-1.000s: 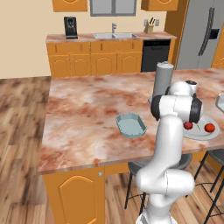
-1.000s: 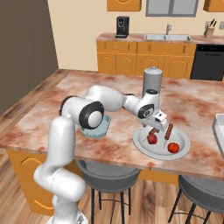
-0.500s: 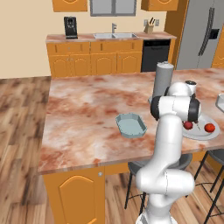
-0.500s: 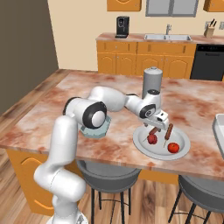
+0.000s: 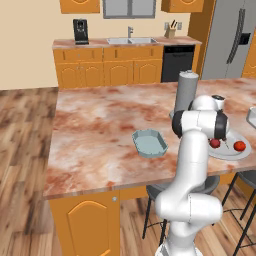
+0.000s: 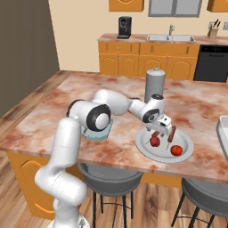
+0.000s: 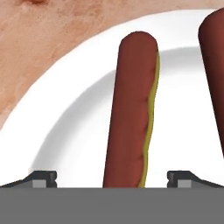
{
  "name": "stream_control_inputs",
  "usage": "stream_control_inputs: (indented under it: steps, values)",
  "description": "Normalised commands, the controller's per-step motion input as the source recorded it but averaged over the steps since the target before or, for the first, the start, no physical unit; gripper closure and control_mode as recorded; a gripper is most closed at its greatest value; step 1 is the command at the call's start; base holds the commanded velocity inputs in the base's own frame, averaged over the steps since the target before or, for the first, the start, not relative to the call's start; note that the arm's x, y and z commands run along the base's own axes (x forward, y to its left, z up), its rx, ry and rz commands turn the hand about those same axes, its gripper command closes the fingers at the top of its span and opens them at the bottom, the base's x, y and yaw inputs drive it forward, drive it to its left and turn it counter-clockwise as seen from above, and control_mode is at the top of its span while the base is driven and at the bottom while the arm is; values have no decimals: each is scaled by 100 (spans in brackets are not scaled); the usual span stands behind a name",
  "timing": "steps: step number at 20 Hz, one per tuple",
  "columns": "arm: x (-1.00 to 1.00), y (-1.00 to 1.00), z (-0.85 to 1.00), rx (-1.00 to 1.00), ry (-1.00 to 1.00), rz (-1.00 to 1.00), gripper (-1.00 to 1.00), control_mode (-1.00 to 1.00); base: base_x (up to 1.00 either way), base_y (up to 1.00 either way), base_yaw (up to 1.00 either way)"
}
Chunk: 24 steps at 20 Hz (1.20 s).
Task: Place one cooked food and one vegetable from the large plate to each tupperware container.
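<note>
The large plate lies near the island's front edge and carries both cooked foods and both vegetables. My gripper hangs low over its left part, open. In the hand view my gripper straddles one cooked food, whose near end lies between the fingertips with gaps on both sides. The other cooked food lies to its right. Two red vegetables rest on the plate. The pale-blue tupperware container sits left of the plate; the white one is at the right edge.
An upright grey cylinder stands just behind the plate. My own arm reaches across the blue container in the right base view. Stools stand under the island's front edge. Bare marble counter stretches to the left.
Almost nothing differs. The hand stays low over the plate's left part with its jaws open.
</note>
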Motion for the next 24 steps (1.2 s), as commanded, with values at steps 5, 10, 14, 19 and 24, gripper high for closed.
stream_control_inputs:
  steps: [5,10,14,19,24]
  values:
    - [0,0,-29,4,1,0,-100,-100,0,0,0]
    - [0,0,-14,1,0,1,100,-100,0,0,0]
    - [0,0,-1,0,0,0,100,-100,0,0,0]
    - [-3,1,15,0,0,0,100,-100,0,0,0]
    - [-50,43,93,0,0,14,100,-100,0,0,0]
